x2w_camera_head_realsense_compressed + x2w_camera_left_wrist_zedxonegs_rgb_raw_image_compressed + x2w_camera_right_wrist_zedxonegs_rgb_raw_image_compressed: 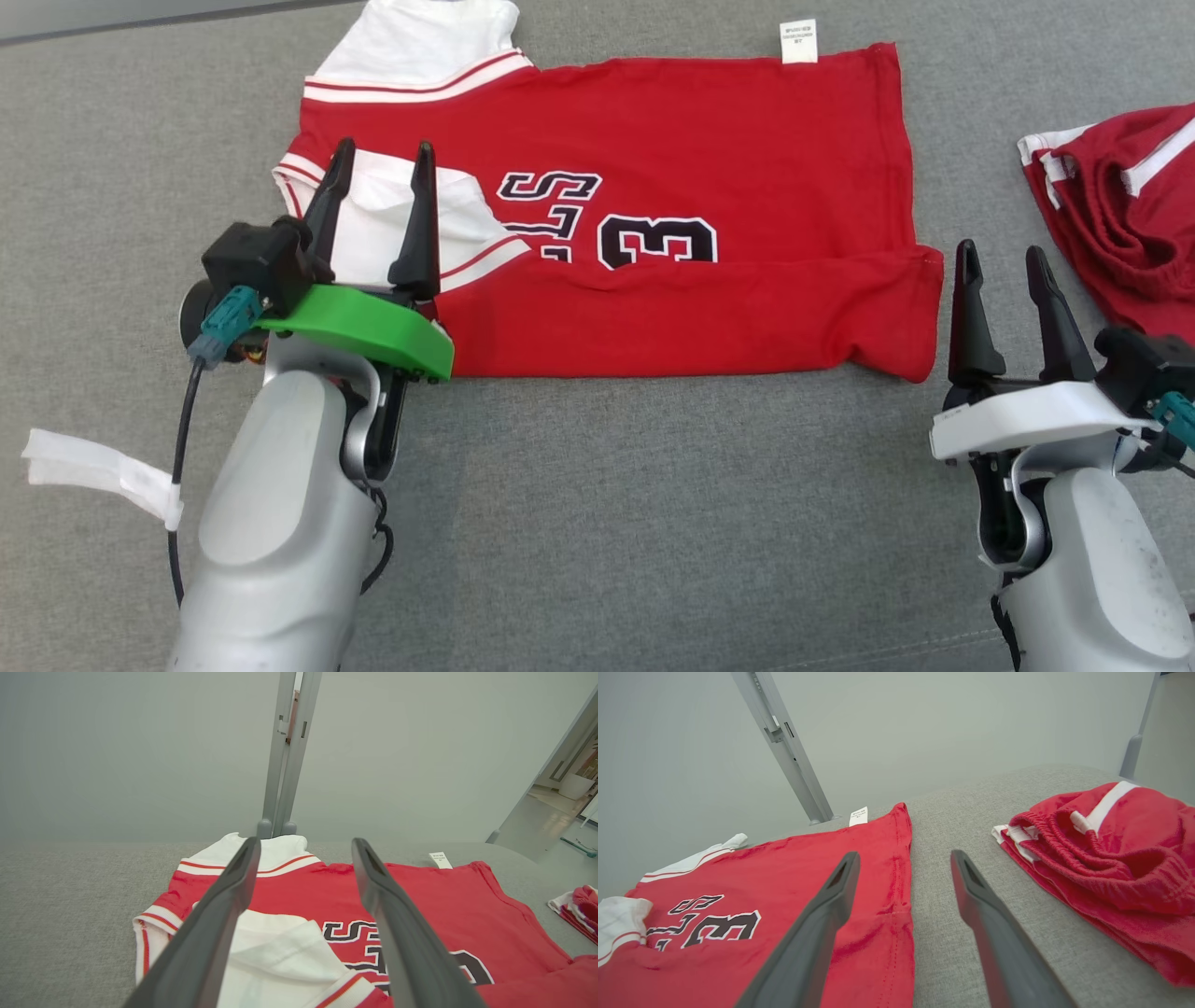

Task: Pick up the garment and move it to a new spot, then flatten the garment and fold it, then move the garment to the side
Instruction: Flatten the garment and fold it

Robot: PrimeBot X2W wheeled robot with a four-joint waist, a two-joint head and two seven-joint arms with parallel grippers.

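Starting at the far left, I count one white strip (pixel 93 471) stuck to my left arm's cable, over the grey padded surface (pixel 607 523). Next comes my left gripper (pixel 385 149), the first of two. Its fingers are spread apart and hold nothing, poised above the nearer white sleeve (pixel 462 219); they do not touch it.

There is one red jersey (pixel 728 159), lying flat on the surface across the middle. Its two white sleeves are at its left end, the other sleeve (pixel 420 42) on the far side. The near long edge is folded over onto the black lettering, and one white label (pixel 798 41) sticks out at the far edge.

My right gripper (pixel 1002 250) is released and empty, over bare surface just beside the jersey's near right corner. At the far right lies one bunched red garment (pixel 1120 224) with white stripes, apart from the jersey.
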